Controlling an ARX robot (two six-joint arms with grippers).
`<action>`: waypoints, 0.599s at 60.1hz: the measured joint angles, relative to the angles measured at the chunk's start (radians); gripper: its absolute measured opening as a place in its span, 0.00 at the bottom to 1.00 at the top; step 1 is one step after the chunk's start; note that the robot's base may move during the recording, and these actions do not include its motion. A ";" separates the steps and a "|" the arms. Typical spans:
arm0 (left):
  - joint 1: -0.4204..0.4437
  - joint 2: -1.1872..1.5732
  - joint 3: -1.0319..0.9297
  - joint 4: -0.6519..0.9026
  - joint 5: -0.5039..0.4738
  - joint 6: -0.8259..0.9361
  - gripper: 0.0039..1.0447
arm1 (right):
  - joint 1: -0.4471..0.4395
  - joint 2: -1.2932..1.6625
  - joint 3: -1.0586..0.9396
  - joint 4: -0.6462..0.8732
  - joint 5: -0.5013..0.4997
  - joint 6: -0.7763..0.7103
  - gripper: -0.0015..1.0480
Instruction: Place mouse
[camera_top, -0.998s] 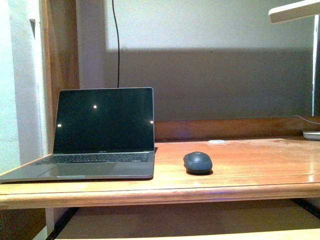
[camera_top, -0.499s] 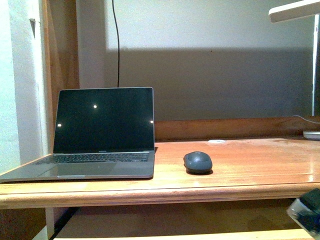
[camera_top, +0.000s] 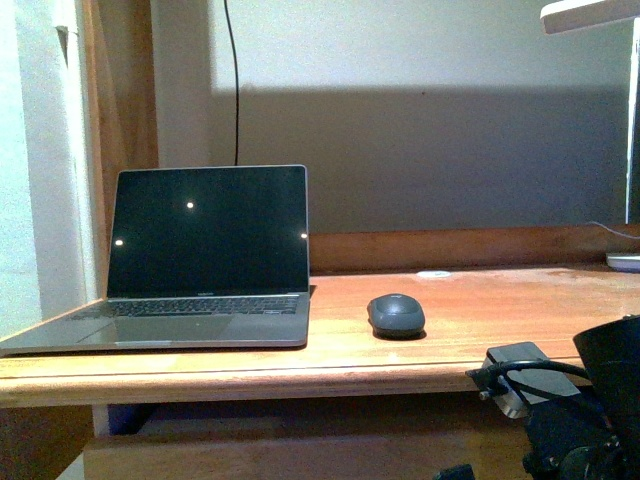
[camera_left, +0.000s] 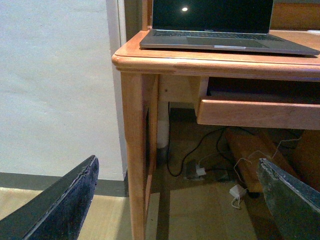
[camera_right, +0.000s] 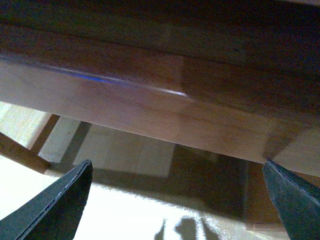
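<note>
Resting on the wooden desk (camera_top: 480, 320), the mouse (camera_top: 396, 315) sits just right of the open laptop (camera_top: 205, 260), touched by nothing; only the front view shows it. That view catches the right arm (camera_top: 575, 405) low at the desk's front edge. From the left wrist, the left gripper (camera_left: 175, 200) hangs spread wide beside the desk leg (camera_left: 135, 155), laptop above. From below the edge, the right gripper (camera_right: 175, 200) gapes, empty.

Matte dark mouse (camera_top: 396, 315) on a glossy varnished wooden desk (camera_top: 480, 340); laptop (camera_top: 200, 260) metal-grey.
</note>
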 joint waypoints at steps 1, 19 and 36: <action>0.000 0.000 0.000 0.000 0.000 0.000 0.93 | 0.002 0.001 0.001 0.000 0.004 0.003 0.99; 0.000 0.000 0.000 0.000 0.000 0.000 0.93 | 0.005 -0.001 0.003 0.006 0.012 0.059 0.99; 0.000 0.000 0.000 0.000 0.000 0.000 0.93 | -0.097 -0.203 -0.135 0.002 -0.191 0.030 0.99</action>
